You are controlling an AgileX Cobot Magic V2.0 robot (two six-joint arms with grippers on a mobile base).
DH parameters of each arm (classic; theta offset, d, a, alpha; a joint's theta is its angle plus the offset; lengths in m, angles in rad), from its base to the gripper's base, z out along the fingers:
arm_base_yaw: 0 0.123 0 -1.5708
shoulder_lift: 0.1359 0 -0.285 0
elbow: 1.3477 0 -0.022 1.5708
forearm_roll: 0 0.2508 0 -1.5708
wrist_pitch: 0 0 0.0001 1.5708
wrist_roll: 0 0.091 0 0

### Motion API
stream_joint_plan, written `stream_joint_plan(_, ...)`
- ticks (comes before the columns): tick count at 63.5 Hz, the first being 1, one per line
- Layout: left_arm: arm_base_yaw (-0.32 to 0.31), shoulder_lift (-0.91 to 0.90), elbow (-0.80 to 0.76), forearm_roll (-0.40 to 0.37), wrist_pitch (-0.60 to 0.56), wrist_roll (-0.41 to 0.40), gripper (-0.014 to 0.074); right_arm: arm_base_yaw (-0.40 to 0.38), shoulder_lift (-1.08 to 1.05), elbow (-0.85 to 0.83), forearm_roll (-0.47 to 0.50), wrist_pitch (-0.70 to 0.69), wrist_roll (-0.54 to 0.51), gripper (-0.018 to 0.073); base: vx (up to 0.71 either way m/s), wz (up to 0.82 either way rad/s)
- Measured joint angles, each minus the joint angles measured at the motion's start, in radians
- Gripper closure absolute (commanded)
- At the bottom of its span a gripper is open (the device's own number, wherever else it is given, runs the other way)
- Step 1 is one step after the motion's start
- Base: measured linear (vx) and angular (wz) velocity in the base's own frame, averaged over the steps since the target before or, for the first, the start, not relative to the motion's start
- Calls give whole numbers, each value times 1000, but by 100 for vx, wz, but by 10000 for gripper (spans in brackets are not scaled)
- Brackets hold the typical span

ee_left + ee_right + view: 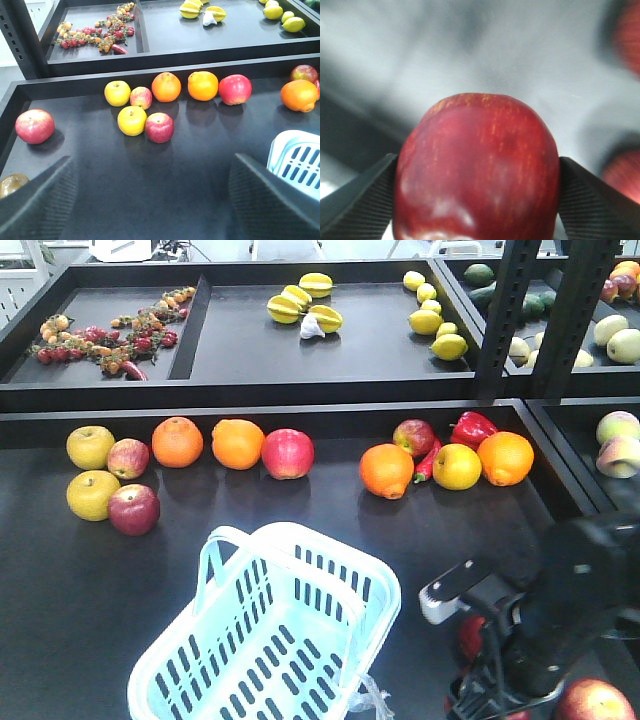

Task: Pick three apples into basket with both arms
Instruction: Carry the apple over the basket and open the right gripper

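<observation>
My right gripper [479,161] is shut on a dark red apple [477,125], pads pressed on both its sides. In the front view that apple [471,636] peeks out under the right arm [560,610], just right of the pale blue basket [340,555]. My left gripper [155,210] is open and holds nothing, above bare tabletop. Ahead of it a dark red apple [159,127] touches a yellow apple [132,120]. Another red apple [35,126] lies far left. One more apple [595,701] sits at the bottom right.
A row of fruit lies along the back of the table: oranges [177,441], a pink-red apple [288,453], a small red apple [413,437], a red pepper [472,427]. Raised black trays [240,390] stand behind. A black post [510,310] rises at the right.
</observation>
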Motion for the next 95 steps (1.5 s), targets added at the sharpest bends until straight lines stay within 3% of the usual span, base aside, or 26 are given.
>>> stream_joint_plan(10,0,0,0,0,0,0,11,0,-181,6,110,46,-16,226,0,0)
stream_joint_plan(18,0,0,0,0,0,0,11,29,-285,6,244,52,-121,226,0,0)
stream_joint_plan(32,0,0,0,0,0,0,11,197,-352,6,449,-15,-274,226,0,0)
stream_joint_plan(49,0,0,0,0,0,0,11,415,-294,9,478,-330,-299,226,0,0)
stream_joint_plan(63,0,0,0,0,0,0,11,519,-148,9,493,-586,-299,197,0,0)
stream_joint_plan(83,0,0,0,0,0,0,11,542,-24,9,500,-684,-305,-109,0,0)
stream_joint_plan(95,0,-1,0,0,0,0,11,542,-20,9,505,-719,-307,-163,0,0)
